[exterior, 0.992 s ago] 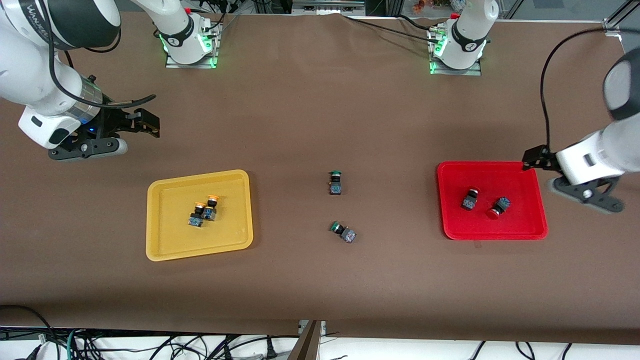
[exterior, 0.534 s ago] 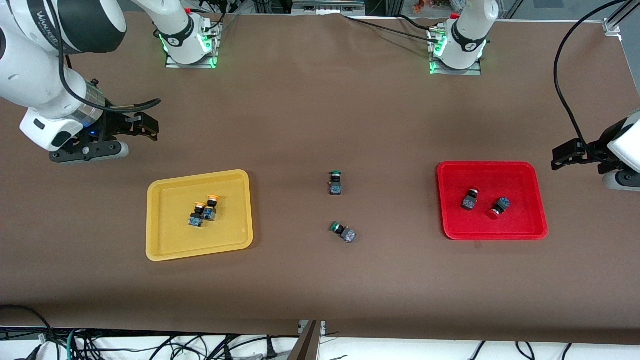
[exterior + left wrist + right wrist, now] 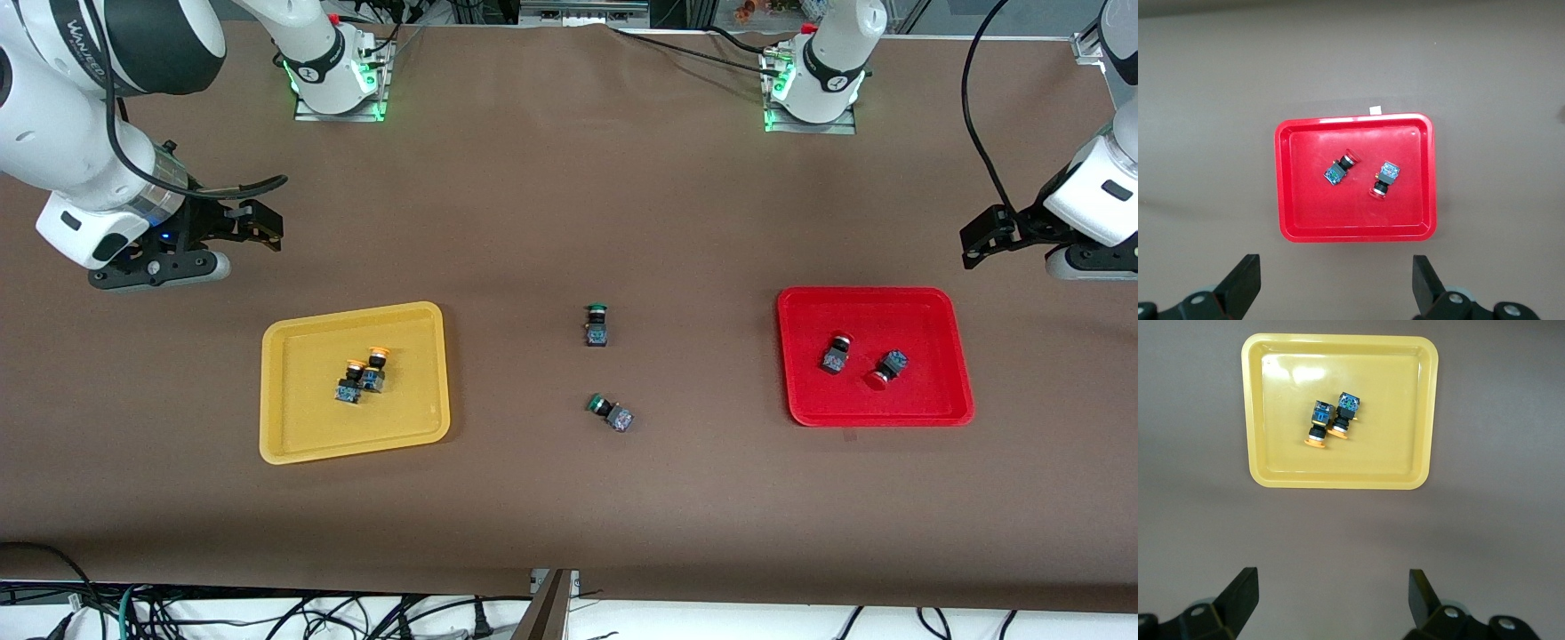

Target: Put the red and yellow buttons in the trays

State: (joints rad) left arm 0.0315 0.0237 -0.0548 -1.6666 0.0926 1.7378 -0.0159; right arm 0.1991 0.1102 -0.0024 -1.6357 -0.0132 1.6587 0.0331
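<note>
The yellow tray (image 3: 293, 427) holds two yellow-capped buttons (image 3: 349, 384) (image 3: 375, 369) lying side by side. The red tray (image 3: 876, 416) holds two red-capped buttons (image 3: 836, 353) (image 3: 886, 368), a little apart. My left gripper (image 3: 982, 238) is open and empty, up over bare table beside the red tray. My right gripper (image 3: 260, 224) is open and empty, over bare table beside the yellow tray. The left wrist view shows the red tray (image 3: 1288, 200), both red buttons (image 3: 1340, 167) (image 3: 1383, 180) and the open left gripper (image 3: 1336, 287). The right wrist view shows the yellow tray (image 3: 1405, 400), both yellow buttons (image 3: 1319, 423) (image 3: 1343, 413) and the open right gripper (image 3: 1331, 600).
Two green-capped buttons (image 3: 597, 324) (image 3: 610, 413) lie on the brown table between the trays, one nearer the front camera. A small white tag (image 3: 1373, 109) lies at the red tray's outer edge. Both arm bases stand along the table's edge.
My left gripper has drawn away from the red tray's corner, out and toward the bases' edge of the table. My right gripper has barely shifted. The buttons have not moved.
</note>
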